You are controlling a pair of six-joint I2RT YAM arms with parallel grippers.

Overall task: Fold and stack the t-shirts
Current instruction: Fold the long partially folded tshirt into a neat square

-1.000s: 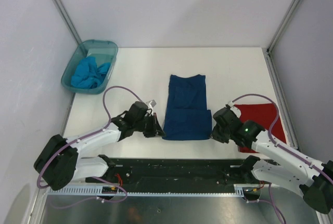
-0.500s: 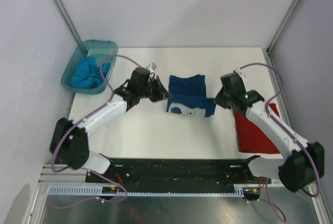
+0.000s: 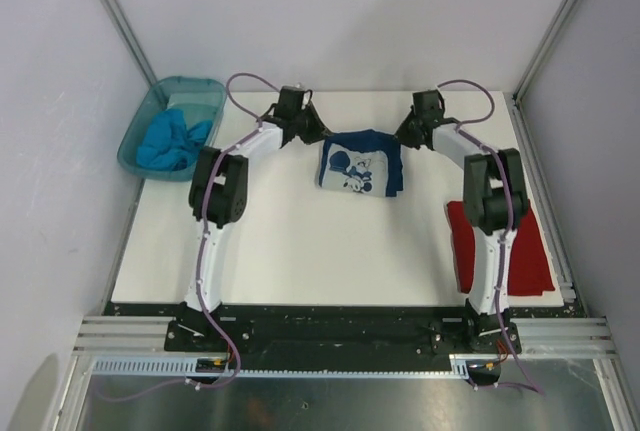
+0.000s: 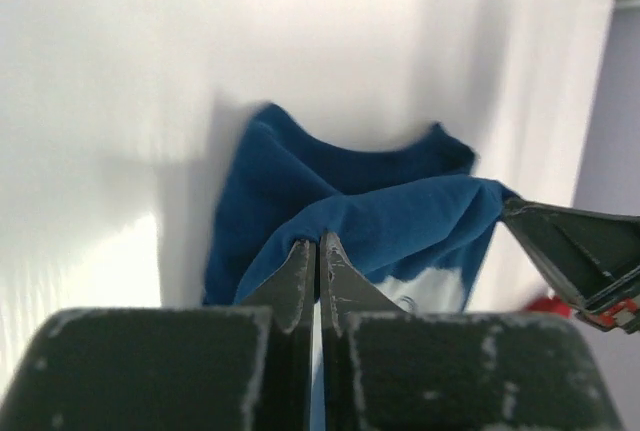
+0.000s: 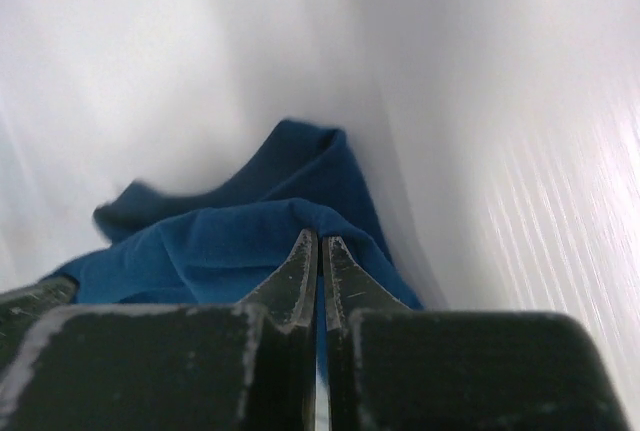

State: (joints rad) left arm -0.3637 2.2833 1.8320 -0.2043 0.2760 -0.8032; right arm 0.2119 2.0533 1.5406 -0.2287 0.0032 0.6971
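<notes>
Left gripper and right gripper each pinch a corner of the blue shirt, folded over near the table far edge, so I mean to lower both together, level and taut, before letting go.

White table, pale grey walls, aluminium corner posts, soft even light

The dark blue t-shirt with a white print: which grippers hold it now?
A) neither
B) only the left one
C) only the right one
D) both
D: in each wrist view, the left gripper and the right gripper have their jaws shut on a fold of the dark blue t-shirt.
</notes>
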